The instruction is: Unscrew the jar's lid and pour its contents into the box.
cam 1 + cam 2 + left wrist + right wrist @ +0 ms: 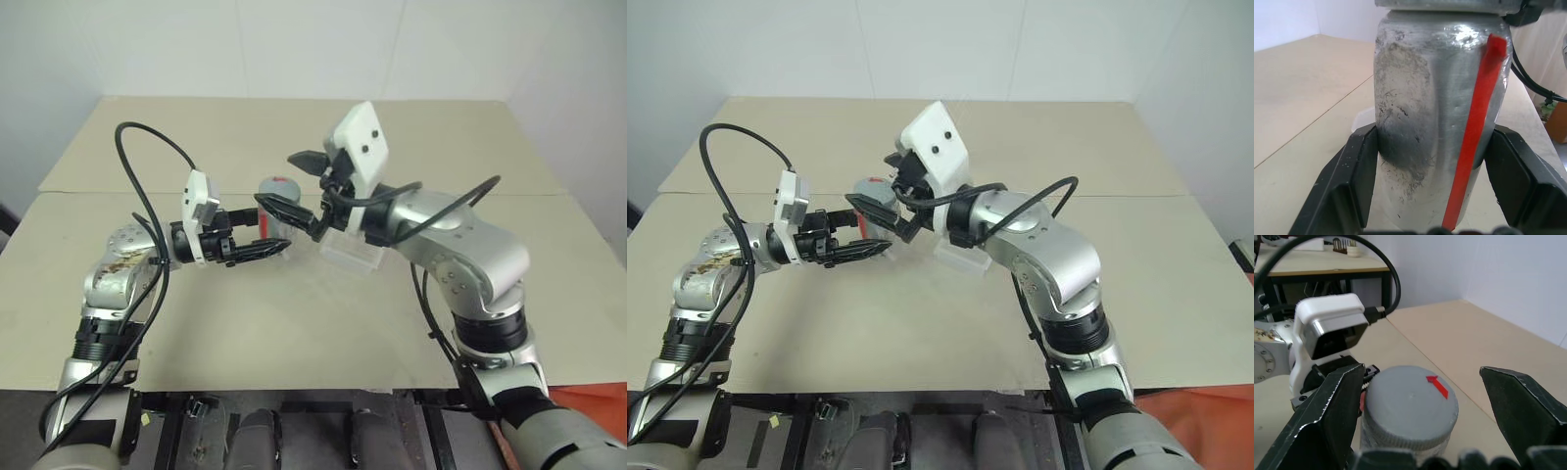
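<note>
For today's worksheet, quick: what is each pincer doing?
Left pincer: closed on the jar.
Right pincer: open around the lid.

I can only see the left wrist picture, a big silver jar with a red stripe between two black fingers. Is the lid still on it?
Observer: Yes. The lid sits on top of the jar, grey with a red mark near its edge.
Operator: Is the other hand grabbing it?
Observer: Not yet. The right gripper is open, one finger on each side of the lid, with a gap on the right-hand side.
Operator: Where's the box to pour into?
Observer: The box is on the table, just under the right arm's wrist and beside the jar.
Operator: Is the jar standing on the table?
Observer: It seems lifted, held by the left gripper.
</note>
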Controlling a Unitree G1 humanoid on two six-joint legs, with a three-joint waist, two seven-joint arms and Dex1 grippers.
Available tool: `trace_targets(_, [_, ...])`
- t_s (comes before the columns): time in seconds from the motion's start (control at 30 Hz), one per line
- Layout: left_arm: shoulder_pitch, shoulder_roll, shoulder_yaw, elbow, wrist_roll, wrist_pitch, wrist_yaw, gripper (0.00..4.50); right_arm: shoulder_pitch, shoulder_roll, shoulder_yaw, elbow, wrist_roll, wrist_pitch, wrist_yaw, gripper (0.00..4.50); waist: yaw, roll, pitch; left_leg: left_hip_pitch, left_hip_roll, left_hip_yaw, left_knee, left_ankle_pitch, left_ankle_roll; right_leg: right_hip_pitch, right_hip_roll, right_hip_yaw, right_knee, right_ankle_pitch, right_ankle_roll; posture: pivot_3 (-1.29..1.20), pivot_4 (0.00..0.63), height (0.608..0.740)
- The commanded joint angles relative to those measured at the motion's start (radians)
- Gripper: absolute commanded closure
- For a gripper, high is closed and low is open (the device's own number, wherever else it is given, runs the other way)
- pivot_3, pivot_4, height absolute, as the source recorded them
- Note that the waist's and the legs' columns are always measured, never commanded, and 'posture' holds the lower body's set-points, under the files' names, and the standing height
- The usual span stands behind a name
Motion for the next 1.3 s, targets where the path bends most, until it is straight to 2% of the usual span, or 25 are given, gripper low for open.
trace_targets(0.03, [-0.007, 0.007, 0.016, -0.028, -0.007, -0.015, -0.002, 1.55, -0.021, 0.007, -0.004, -0.016, -0.012, -0.01, -0.001, 0.09, -0.001, 0.0, 0.0, 0.0, 0.0, 0.0, 0.0, 0.0, 0.0, 0.0, 0.0, 0.0, 0.0, 0.0, 0.0, 0.0, 0.15, 0.74])
trace_targets(1.3, [0.013, 0.014, 0.034, -0.059, -0.026, 0.003, 0.011, 1.55, 0.086, -0.119, -0.105, -0.142, 0.055, 0.061, -0.002, 0.09, -0.001, 0.0, 0.0, 0.0, 0.0, 0.0, 0.0, 0.0, 0.0, 0.0, 0.0, 0.0, 0.0, 0.0, 0.0, 0.0, 0.15, 0.74])
